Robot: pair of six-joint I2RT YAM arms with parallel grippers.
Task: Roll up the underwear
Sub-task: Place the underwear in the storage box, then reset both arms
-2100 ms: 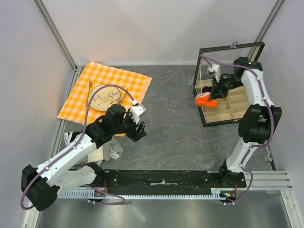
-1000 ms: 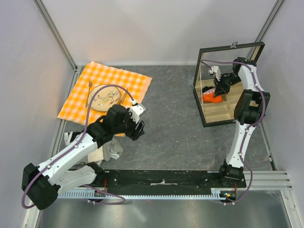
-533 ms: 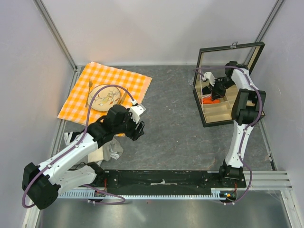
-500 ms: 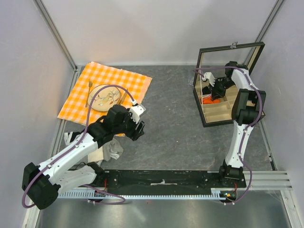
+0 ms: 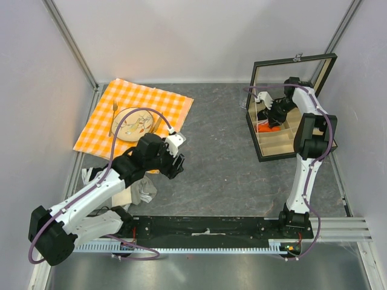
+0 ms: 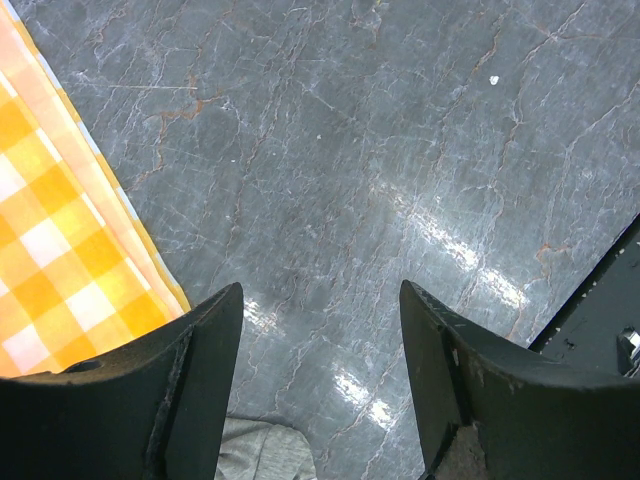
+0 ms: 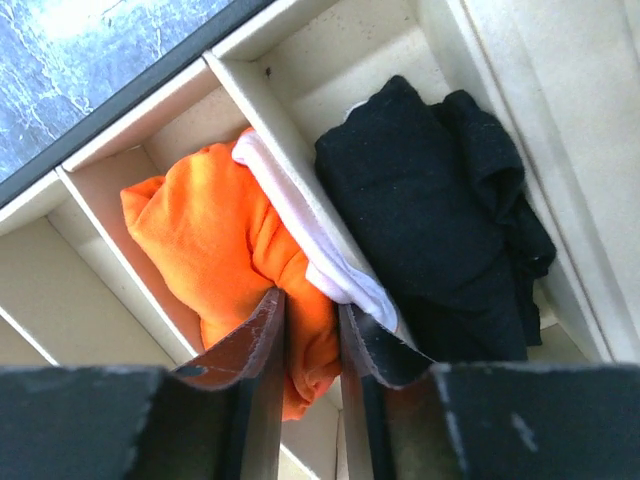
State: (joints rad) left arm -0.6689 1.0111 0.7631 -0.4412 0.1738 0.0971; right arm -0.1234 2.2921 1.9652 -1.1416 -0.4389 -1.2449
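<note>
Orange-red fabric: the underwear lies bunched in a compartment at the left side of the divided box. Its white trim is draped over the divider toward the black bundle in the adjoining compartment. Two seconds earlier it hung from the right gripper above the box's left edge. The jaws now stand a narrow gap apart with orange fabric between them; whether they clamp it cannot be told. The left gripper remains wide apart and empty above the grey table, beside the checkered cloth.

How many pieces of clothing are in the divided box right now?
2: the orange underwear in one compartment, the black bundle in the next; others may be hidden.
</note>
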